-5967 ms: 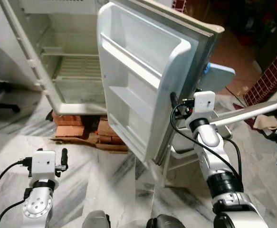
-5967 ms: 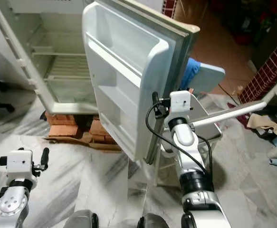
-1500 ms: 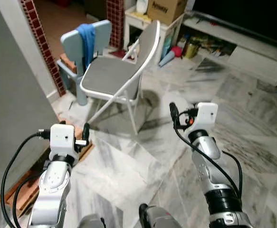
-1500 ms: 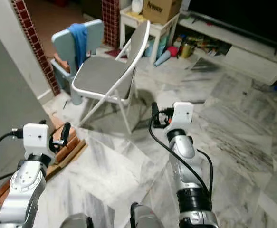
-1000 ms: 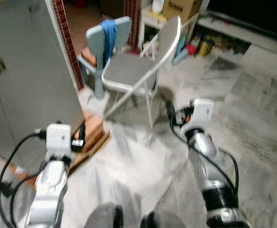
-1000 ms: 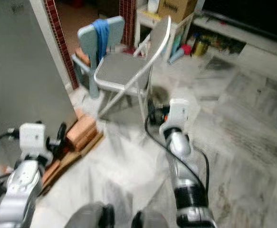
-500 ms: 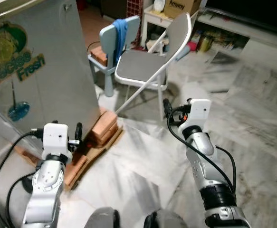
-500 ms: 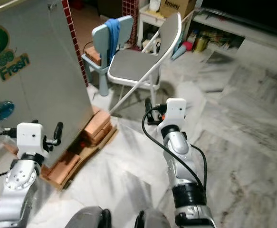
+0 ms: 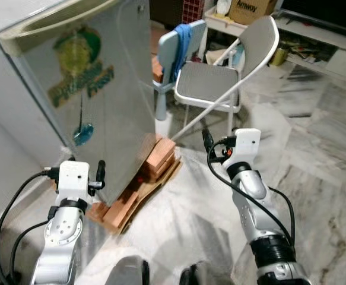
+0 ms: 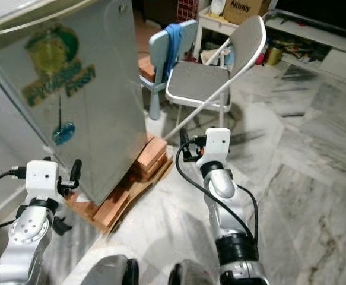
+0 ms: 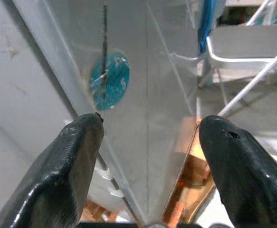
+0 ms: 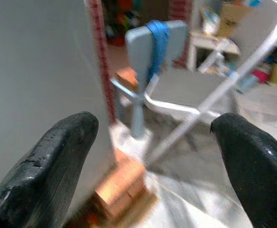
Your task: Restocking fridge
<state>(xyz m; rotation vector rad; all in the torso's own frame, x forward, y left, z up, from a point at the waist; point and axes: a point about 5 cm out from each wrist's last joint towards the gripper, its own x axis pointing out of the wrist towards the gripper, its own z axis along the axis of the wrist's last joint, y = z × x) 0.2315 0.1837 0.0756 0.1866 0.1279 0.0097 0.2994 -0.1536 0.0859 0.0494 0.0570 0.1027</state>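
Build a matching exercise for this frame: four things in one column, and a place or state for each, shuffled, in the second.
Things:
1. fridge door
2. blue cloth
3. bricks
4. cardboard box

Places or states:
A. stacked on the floor by the fridge's foot
B. draped over the back of the light blue chair
C. on the small white table behind the folding chair
D. bears a green and yellow sticker

Pairs: 1-D, 2-B, 3-A, 4-C
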